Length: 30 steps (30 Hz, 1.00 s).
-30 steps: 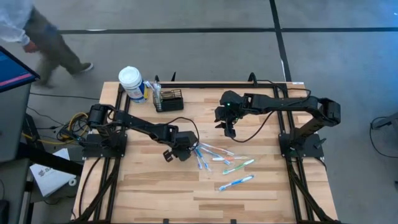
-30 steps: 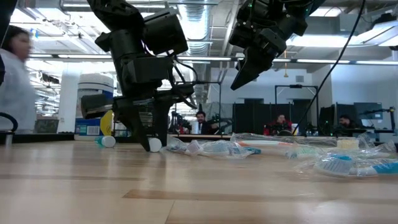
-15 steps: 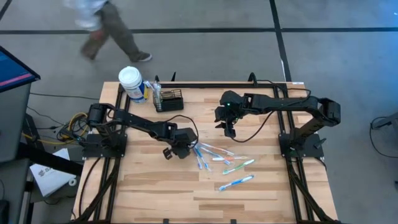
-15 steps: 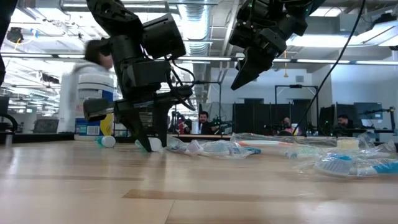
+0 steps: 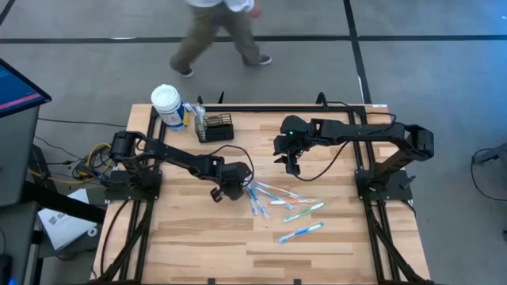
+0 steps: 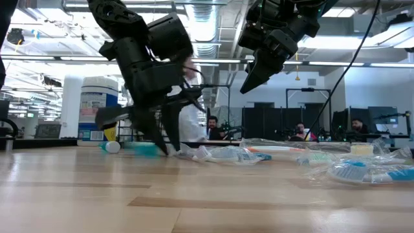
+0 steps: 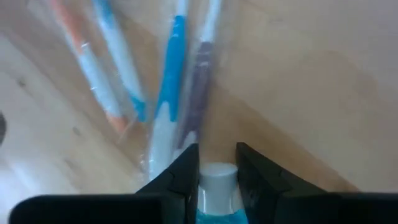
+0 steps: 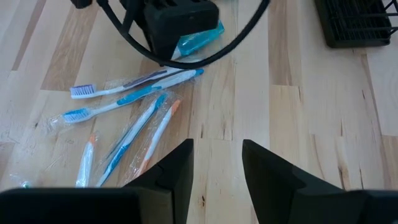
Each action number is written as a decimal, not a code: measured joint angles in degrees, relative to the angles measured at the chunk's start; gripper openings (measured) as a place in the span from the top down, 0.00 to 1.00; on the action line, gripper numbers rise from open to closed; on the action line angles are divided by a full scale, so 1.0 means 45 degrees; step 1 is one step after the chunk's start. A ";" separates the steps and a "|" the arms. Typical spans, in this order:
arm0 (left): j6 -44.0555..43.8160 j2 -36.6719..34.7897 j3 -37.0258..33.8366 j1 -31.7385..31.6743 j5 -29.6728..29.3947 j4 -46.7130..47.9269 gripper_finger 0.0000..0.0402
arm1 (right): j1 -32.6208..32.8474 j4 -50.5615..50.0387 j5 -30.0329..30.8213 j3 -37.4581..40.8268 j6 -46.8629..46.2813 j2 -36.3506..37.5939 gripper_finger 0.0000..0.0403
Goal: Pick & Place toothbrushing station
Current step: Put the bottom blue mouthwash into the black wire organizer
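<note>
Wrapped toothbrushes (image 5: 287, 207) scattered mid-table; white-capped bottle (image 5: 167, 106) at back; person (image 5: 218, 32) walking behind.

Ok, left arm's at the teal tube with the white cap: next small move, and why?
Probably make sure of the grip, then lift slightly: the left gripper sits around the teal white-capped tube, which lies on the wooden table, well short of the black wire-mesh caddy.

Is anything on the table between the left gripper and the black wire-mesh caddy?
Nothing visible. Bare wood lies between the left gripper, low at the wrapped toothbrushes, and the small black wire-mesh caddy. The blue-labelled, white-capped bottle stands beside the caddy, off that line. The right gripper hovers apart.
</note>
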<state>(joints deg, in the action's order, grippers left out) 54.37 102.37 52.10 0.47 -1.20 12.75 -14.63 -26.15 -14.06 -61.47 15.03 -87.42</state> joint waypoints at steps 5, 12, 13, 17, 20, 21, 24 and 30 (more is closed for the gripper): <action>-0.0875 -0.0151 -0.0058 -0.0024 0.0027 0.0215 0.93 | 0.0000 0.0005 0.0000 0.0000 0.0000 0.0000 0.68; -0.2177 -0.0330 -0.0078 -0.0008 0.0062 0.0006 0.96 | 0.0000 0.0002 0.0000 0.0000 0.0000 0.0000 0.68; -0.2791 -0.0332 -0.0075 0.0013 -0.0089 -0.0080 0.95 | 0.0001 0.0002 0.0000 0.0000 0.0000 0.0000 0.68; -0.5327 -0.0744 -0.0063 0.0054 -0.0635 0.0235 0.93 | 0.0000 0.0000 0.0000 0.0000 0.0012 0.0000 0.68; -0.7017 -0.1594 -0.0055 0.0199 -0.0632 0.0732 0.93 | 0.0000 0.0000 0.0000 0.0000 0.0015 0.0000 0.68; -0.7539 -0.1978 -0.0049 0.0283 -0.0630 0.0923 0.93 | 0.0000 -0.0018 0.0000 0.0004 0.0015 0.0000 0.68; -0.8243 -0.3212 -0.0054 0.0661 -0.0629 0.1857 0.94 | 0.0003 -0.0054 0.0000 0.0007 0.0024 0.0000 0.68; -0.8188 -0.5549 -0.1273 0.1665 -0.0491 0.2509 0.97 | 0.0073 -0.0107 0.0000 0.0010 0.0000 0.0005 0.68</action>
<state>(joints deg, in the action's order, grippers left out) 17.53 77.40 46.37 7.96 -3.41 24.04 -14.30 -26.63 -14.06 -61.43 15.03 -87.39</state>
